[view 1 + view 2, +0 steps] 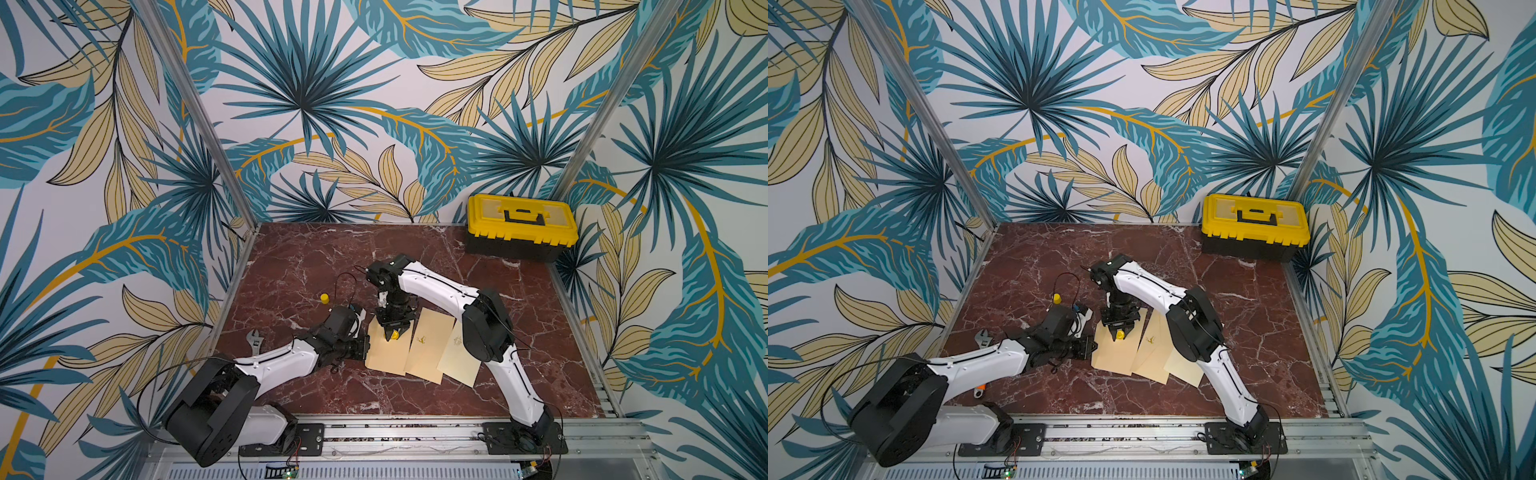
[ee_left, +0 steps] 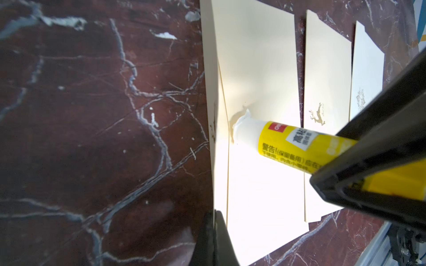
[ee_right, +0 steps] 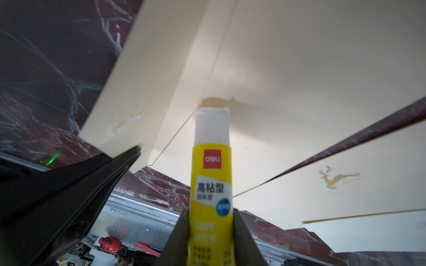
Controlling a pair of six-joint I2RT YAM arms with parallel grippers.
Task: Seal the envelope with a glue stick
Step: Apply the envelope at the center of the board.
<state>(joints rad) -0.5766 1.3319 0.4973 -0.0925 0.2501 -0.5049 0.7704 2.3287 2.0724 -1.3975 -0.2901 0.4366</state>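
Pinching the glue stick by its barrel, your right claw presses the white tip just ahead of it onto the envelope, while your left claw, clamped on the flap beside it, holds that up so glue reaches the seam.

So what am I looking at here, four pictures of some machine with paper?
Two white-and-black robot arms stand at a dark red marble table. Two pictures look down from overhead; the other two come from a camera on each arm's wrist. The right hand is shut on a small yellow glue stick, its white tip touching a cream paper envelope. The left hand pinches that envelope's raised flap. Two more cream envelopes lie beside it, plus a small yellow cap, a metal wrench and a yellow-and-black toolbox.
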